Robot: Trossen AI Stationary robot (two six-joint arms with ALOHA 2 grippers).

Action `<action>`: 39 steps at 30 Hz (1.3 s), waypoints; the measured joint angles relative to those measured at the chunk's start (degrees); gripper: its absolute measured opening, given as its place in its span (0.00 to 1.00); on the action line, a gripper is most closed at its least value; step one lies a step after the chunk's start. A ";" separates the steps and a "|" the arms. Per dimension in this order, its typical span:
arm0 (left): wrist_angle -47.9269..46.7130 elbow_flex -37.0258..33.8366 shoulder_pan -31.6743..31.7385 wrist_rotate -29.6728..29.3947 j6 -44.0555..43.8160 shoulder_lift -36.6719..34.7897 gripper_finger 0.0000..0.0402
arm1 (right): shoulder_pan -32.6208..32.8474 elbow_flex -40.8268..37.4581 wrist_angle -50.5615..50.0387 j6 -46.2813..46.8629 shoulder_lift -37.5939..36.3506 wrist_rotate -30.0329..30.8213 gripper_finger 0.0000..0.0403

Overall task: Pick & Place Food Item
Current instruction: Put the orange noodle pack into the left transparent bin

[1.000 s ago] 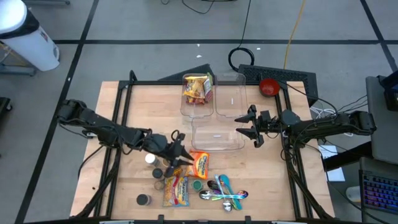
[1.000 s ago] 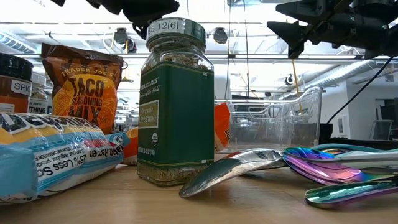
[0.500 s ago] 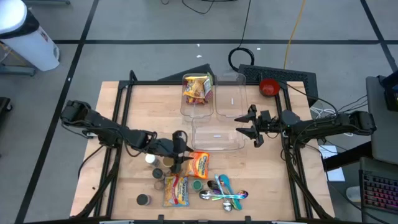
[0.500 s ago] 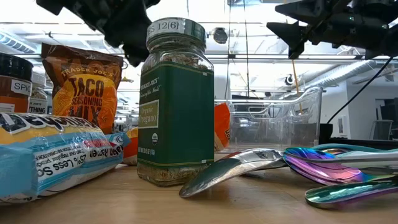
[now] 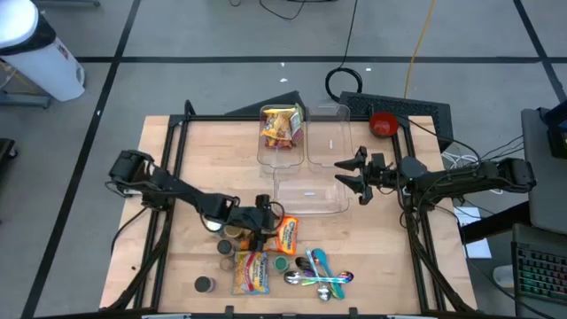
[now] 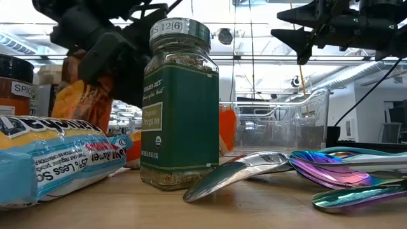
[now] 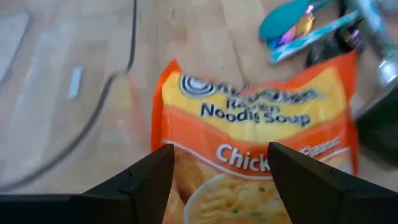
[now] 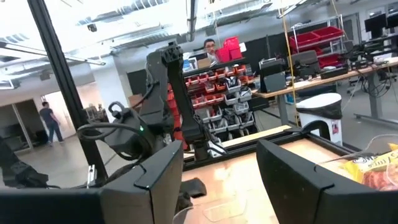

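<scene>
An orange chicken noodle soup packet [image 5: 285,235] [image 7: 255,124] lies flat on the wooden table, near its front. My left gripper [image 5: 268,217] [image 7: 221,171] hangs open just over the packet's near-left end, slanting down, with one finger at each side of it; whether the fingers touch it I cannot tell. In the low view this gripper [image 6: 117,57] stands in front of the taco seasoning packet [image 6: 76,95]. My right gripper [image 5: 347,175] [image 8: 221,168] [image 6: 294,33] waits open in the air at the right, beside the clear containers.
Three clear containers stand at the back middle: one [image 5: 282,137] holds snack packets, beside it are two others [image 5: 328,133] [image 5: 310,190]. An oregano jar [image 6: 180,105], small spice jars [image 5: 229,239], a blue and yellow packet [image 5: 251,273] and shiny spoons [image 5: 321,275] crowd the front.
My left gripper has come down and a little toward the table's right, tipping further downward, onto the noodle soup packet, and its fingers have spread wider. In the low view it has dropped in front of the taco packet. The packet has stayed in place.
</scene>
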 joint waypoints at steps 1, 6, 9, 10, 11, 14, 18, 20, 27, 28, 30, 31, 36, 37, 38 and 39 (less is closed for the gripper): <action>0.60 0.02 0.20 0.95 0.00 0.35 0.65 | 0.00 0.00 -0.01 0.17 0.02 -0.01 0.49; 0.32 0.02 0.90 3.35 -0.22 0.93 0.60 | 0.00 0.00 -0.01 0.28 0.02 -0.04 0.49; 0.12 0.02 0.90 4.23 -0.20 0.87 0.56 | 0.00 0.00 -0.28 0.27 0.00 -0.06 0.49; 0.12 0.02 0.90 4.27 -0.06 0.87 0.54 | 0.00 0.00 -0.38 0.28 0.00 -0.11 0.49; 0.14 0.02 0.90 4.25 0.04 0.87 0.53 | 0.00 0.00 -0.38 0.28 0.02 -0.13 0.49; 0.47 0.02 0.88 3.98 0.12 0.89 0.47 | 0.00 0.00 -0.38 0.25 0.00 -0.17 0.49; 0.78 0.02 0.88 3.90 0.31 0.92 0.40 | 0.00 0.00 -0.43 0.25 0.02 -0.20 0.49; 0.96 0.02 0.87 3.41 0.36 0.82 0.36 | 0.00 0.00 -0.45 0.25 0.00 -0.22 0.49; 1.82 0.02 0.85 1.43 1.92 0.76 0.24 | 0.00 0.00 -0.60 0.25 0.00 -0.22 0.49; 2.12 0.00 0.85 1.40 2.00 0.76 0.22 | 0.00 0.00 -0.65 0.25 0.00 -0.22 0.49; 2.58 0.04 0.85 1.39 2.96 0.76 0.19 | 0.00 0.00 -0.66 0.25 0.00 -0.22 0.49; 2.57 0.20 0.85 1.38 3.65 0.76 0.18 | 0.00 0.00 -0.70 0.25 0.00 -0.22 0.49; 2.72 1.22 0.85 1.38 6.72 0.46 0.07 | 0.02 0.00 -0.76 0.25 0.00 -0.24 0.49; 2.70 1.39 0.85 1.39 7.37 0.46 0.04 | 0.00 0.00 -0.78 0.25 0.00 -0.24 0.49; 2.66 1.62 0.85 1.40 7.97 0.46 0.02 | 0.00 0.00 -0.86 0.25 0.00 -0.24 0.49; 2.53 1.97 0.85 1.43 8.37 0.46 0.01 | 0.00 0.00 -1.02 0.25 0.00 -0.24 0.49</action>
